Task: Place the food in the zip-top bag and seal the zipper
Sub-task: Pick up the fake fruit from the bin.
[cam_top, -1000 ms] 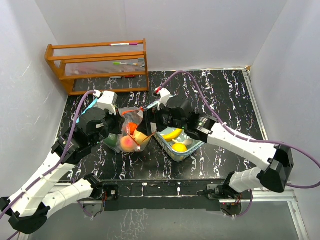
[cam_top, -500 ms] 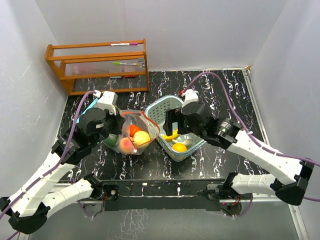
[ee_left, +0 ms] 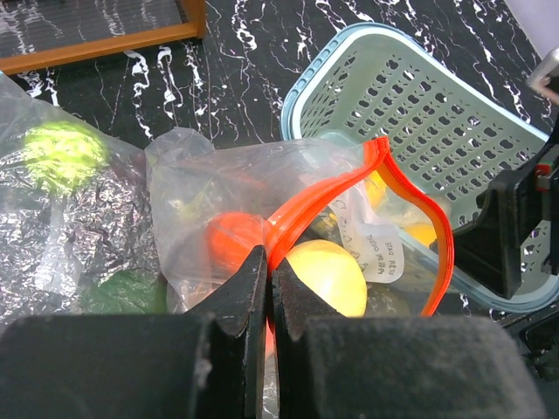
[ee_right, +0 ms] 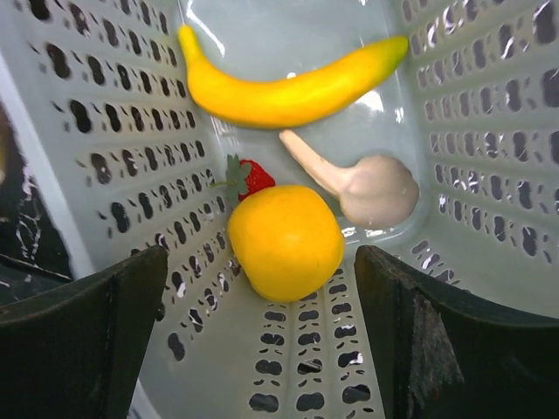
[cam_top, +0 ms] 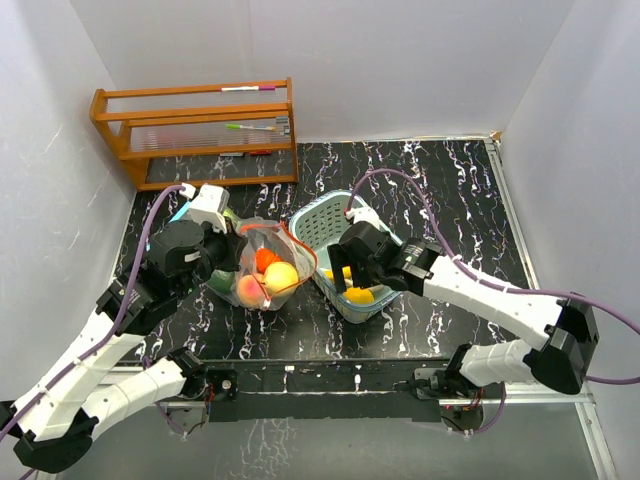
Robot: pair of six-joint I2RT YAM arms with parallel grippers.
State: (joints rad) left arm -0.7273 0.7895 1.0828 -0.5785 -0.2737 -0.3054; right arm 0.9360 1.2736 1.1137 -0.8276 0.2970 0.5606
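The clear zip-top bag with an orange zipper stands open left of the teal basket. It holds a yellow fruit, a red-orange one and green pieces. My left gripper is shut on the zipper rim at the bag's left side. My right gripper is open, coming down at the basket's top, its fingers above a yellow-orange round fruit. Beyond it lie a banana, a strawberry and a peach bulb-shaped piece.
A wooden rack with pens stands at the back left against the wall. White walls close in the black marbled table at the left, back and right. The basket sits close against the bag's right side.
My right gripper has left the bag's mouth, swung right and come down open to the basket's top. My left gripper still holds the zipper rim, and the bag mouth stays open.
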